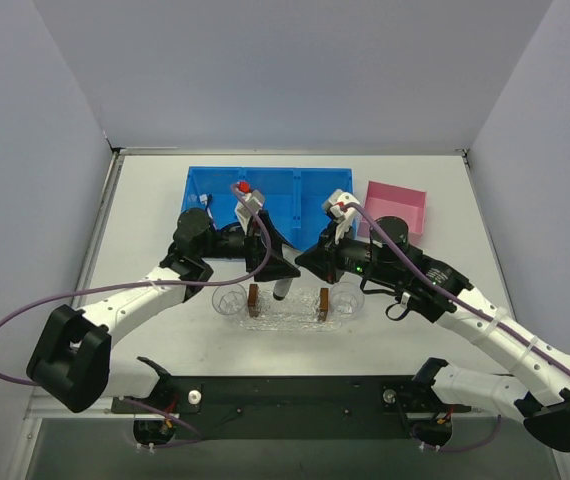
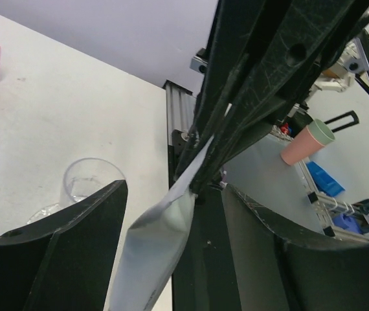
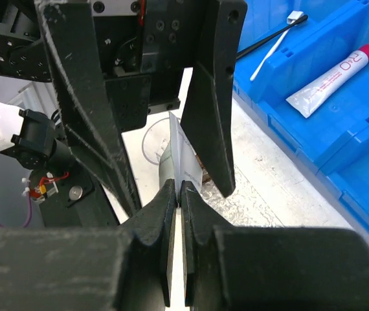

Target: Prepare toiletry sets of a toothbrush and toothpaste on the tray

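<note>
Pinching: right gripper [image 3: 178,194] closed tight on the flat crimped end of a tube [image 3: 177,146].
Other arm: left gripper [image 2: 171,194] spread wide, with the tube's body between its fingers.
Tube place: centre of the top view, hanging over the tray [image 1: 290,312], darker end down.
Behind: blue bin [image 1: 215,190], upper centre, holding a red-capped tube [image 3: 330,79] and a black toothbrush [image 3: 272,40].
Beside it: pink box [image 1: 397,205], to the right of the bin.
</note>
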Controlling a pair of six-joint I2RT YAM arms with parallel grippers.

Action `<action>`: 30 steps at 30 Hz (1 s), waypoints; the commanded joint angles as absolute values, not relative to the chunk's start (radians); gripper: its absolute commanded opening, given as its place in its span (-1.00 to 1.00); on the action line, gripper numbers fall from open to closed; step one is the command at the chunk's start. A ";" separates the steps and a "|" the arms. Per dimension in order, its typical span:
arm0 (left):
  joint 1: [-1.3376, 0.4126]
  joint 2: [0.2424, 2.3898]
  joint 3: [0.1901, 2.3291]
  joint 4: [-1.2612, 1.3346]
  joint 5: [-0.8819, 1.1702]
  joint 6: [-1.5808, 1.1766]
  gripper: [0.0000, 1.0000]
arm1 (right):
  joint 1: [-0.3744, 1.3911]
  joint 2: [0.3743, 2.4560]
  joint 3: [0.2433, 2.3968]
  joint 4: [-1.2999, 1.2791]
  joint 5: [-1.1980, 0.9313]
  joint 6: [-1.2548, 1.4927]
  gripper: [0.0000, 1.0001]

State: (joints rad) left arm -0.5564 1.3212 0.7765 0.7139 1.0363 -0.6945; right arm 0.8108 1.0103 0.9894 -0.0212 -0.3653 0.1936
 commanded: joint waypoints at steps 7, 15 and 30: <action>-0.581 1.328 0.781 0.767 1.086 -0.698 0.20 | 0.802 1.000 1.042 0.035 -0.408 0.219 -1.00; -0.583 1.336 0.779 0.765 1.097 -0.704 -0.38 | 0.799 0.994 1.043 0.044 -0.394 0.224 -1.00; -0.603 1.356 0.782 0.744 1.112 -0.709 0.33 | 0.788 0.957 1.014 0.118 -0.360 0.282 -1.00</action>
